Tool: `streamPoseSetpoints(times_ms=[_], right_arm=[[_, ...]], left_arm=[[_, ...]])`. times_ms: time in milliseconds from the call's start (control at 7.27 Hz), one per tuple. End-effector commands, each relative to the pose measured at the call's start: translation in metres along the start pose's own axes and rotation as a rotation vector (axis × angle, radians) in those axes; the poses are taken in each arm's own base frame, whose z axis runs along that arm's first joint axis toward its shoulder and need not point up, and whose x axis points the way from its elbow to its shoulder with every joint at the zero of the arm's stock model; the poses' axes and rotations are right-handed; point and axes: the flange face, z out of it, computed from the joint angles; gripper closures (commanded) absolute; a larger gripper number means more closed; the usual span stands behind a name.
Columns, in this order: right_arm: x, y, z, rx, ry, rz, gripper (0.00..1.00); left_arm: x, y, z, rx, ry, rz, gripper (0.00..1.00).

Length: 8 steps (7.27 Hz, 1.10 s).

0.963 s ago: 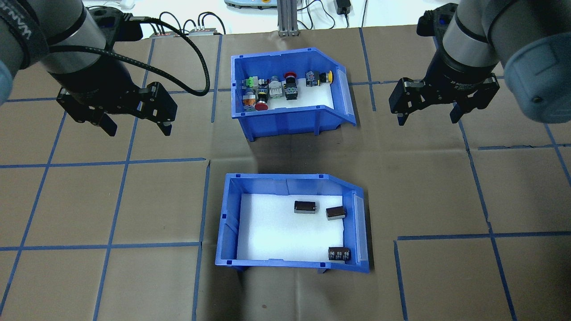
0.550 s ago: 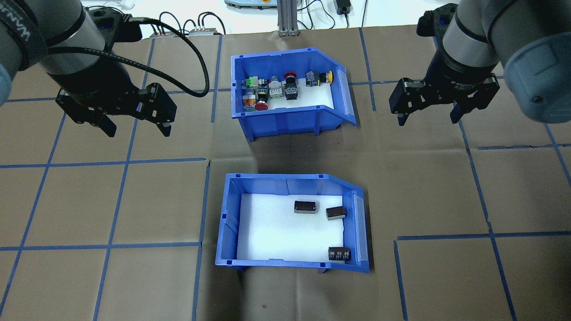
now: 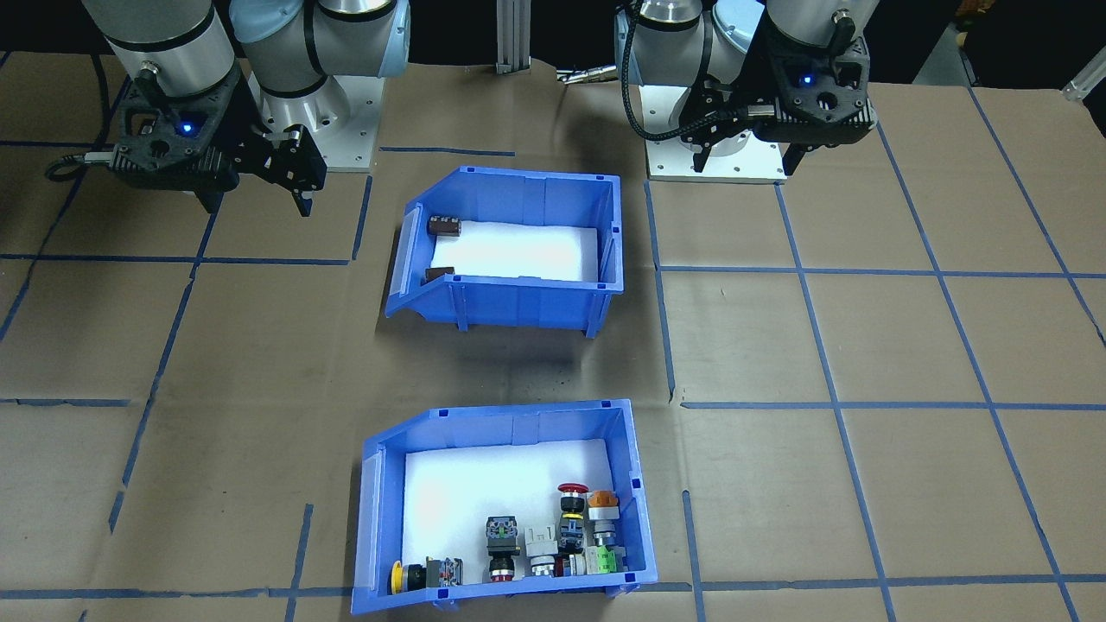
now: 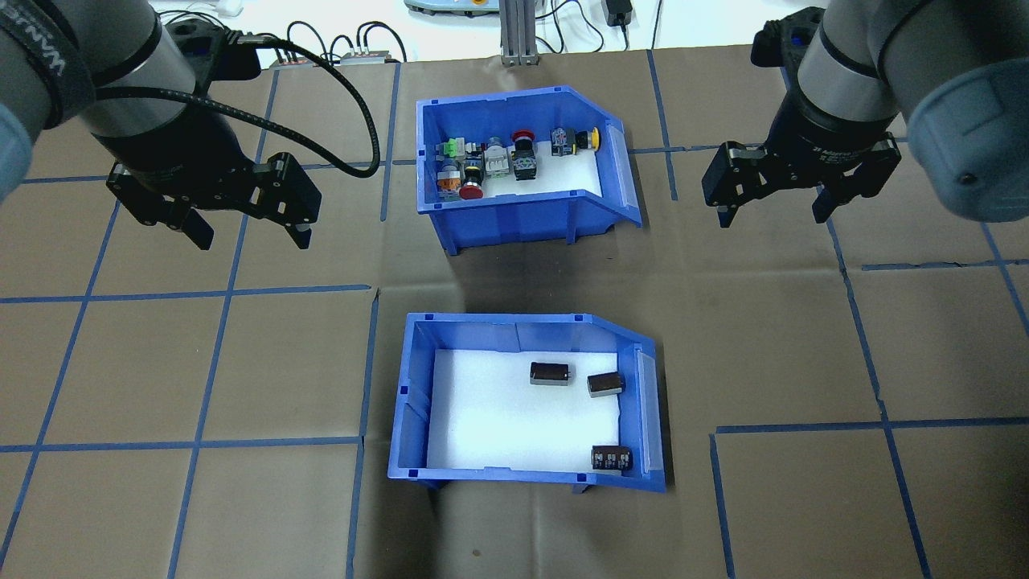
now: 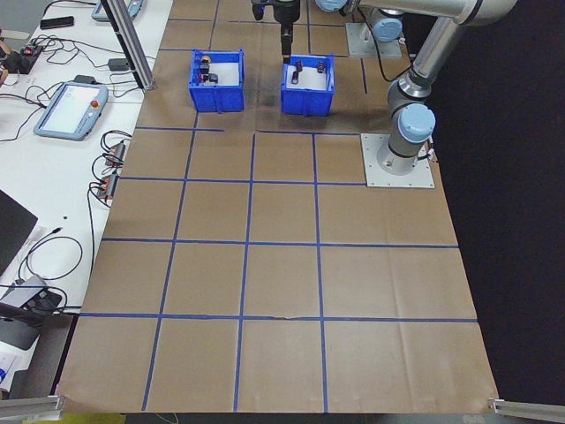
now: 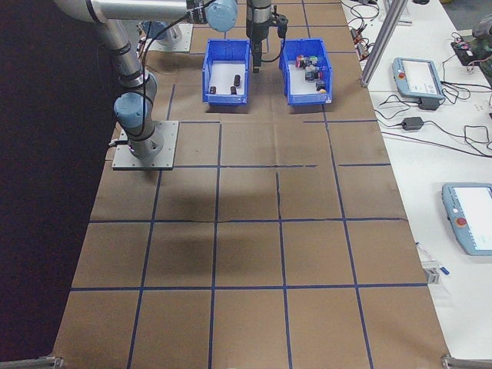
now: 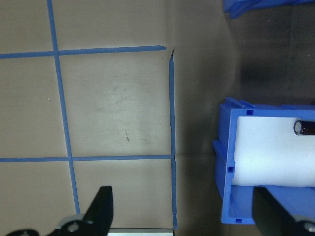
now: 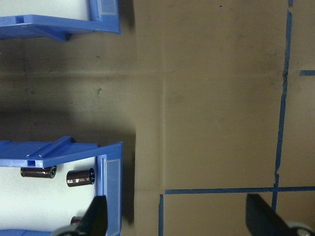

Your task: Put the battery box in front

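The battery box point(image 4: 514, 331) is a blue bin with a white foam liner and three dark cells point(image 4: 550, 373), and it stands on the near half of the table, its sloped side to the right. In the front-facing view the battery box point(image 3: 510, 298) lies nearer the robot's base. My left gripper point(image 4: 251, 235) hovers open, up and left of the box, nothing between its fingers. My right gripper point(image 4: 772, 217) hovers open, up and right of it, also empty. The left wrist view shows the box's corner point(image 7: 227, 177); the right wrist view shows its sloped end point(image 8: 109, 182).
A second blue bin point(image 4: 514, 215) holding red, yellow and orange buttons and switches stands just beyond the battery box. Brown paper with blue tape lines covers the table point(image 4: 804, 346). Cables and controllers lie past the far edge point(image 4: 354, 56).
My left gripper has not moved. The right gripper and both bins have not moved.
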Motion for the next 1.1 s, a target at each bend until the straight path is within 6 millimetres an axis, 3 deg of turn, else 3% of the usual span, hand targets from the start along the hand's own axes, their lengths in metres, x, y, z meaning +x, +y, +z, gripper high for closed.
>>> streamPoseSetpoints(times_ms=[0,275,550,826,963], right_arm=[[0.000,0.000,-0.001,0.000,0.000,-0.004,0.00],[-0.004,-0.014,0.011,-0.016,-0.005,-0.079,0.00],[-0.005,-0.016,0.013,-0.019,-0.009,-0.233,0.00],[-0.005,-0.039,0.034,-0.018,-0.009,-0.526,0.00],[-0.006,-0.061,0.038,0.024,0.003,-0.656,0.00]], left_arm=[[0.004,0.000,0.000,0.006,0.051,-0.064,0.01],[0.005,-0.009,0.010,0.054,0.052,-0.095,0.01],[0.009,-0.006,0.059,-0.001,0.048,-0.417,0.02],[0.023,0.006,0.085,-0.063,0.028,-0.756,0.02],[0.046,0.022,0.106,-0.097,0.000,-0.871,0.02]])
